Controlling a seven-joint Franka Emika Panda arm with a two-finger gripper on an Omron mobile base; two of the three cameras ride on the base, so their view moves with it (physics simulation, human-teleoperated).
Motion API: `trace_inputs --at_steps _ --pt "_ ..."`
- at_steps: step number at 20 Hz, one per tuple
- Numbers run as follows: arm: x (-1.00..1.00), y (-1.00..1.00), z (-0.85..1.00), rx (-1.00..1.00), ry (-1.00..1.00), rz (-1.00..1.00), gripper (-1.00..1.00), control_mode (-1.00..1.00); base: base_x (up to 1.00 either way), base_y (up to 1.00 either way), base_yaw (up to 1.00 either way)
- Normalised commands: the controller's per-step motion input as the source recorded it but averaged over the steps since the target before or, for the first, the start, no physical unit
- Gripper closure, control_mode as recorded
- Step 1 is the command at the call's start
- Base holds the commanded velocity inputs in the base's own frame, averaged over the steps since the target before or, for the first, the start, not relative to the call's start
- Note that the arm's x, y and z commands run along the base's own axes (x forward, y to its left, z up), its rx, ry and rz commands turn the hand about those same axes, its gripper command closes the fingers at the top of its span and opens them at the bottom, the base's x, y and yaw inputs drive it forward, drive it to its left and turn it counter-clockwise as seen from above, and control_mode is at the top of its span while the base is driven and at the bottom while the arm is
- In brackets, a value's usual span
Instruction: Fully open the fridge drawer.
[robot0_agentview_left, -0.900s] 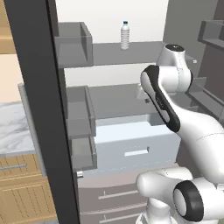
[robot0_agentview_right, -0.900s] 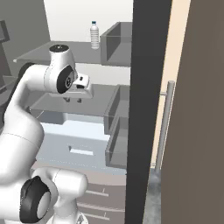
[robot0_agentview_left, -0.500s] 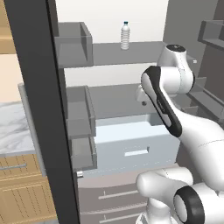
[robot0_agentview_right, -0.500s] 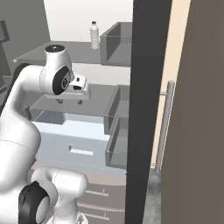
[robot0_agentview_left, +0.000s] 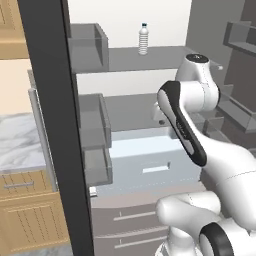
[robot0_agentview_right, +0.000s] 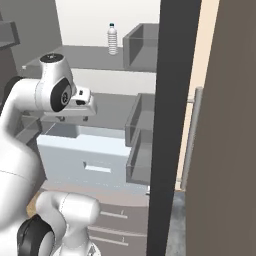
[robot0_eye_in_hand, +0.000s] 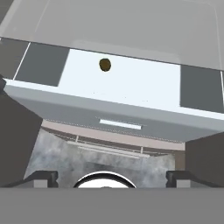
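Risen slightly, end effector (robot0_agentview_right: 72, 119) hangs above pulled-out fridge drawer (robot0_agentview_right: 80, 152).

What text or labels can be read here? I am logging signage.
None can be read.
The bottle shows no legible label; it is too small.
The drawer front is plain, with only a handle slot.

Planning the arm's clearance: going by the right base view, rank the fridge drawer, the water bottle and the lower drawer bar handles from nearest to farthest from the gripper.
1. The fridge drawer, directly below the gripper.
2. The water bottle, up on the top shelf behind it.
3. The lower drawer bar handles, far down near the robot's base.
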Motion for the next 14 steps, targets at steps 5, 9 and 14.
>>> trace_inputs --at_steps 5,9,14 --pt "0.0 0.0 0.0 0.0 0.0 0.0 -1.0 1.0 -0.51 0.0 0.0" --pt "0.0 0.0 0.0 0.0 0.0 0.0 -1.0 -1.0 -0.02 0.0 0.0" --pt "0.04 0.0 0.0 0.0 0.0 0.0 -1.0 -1.0 0.0 0.0 0.0"
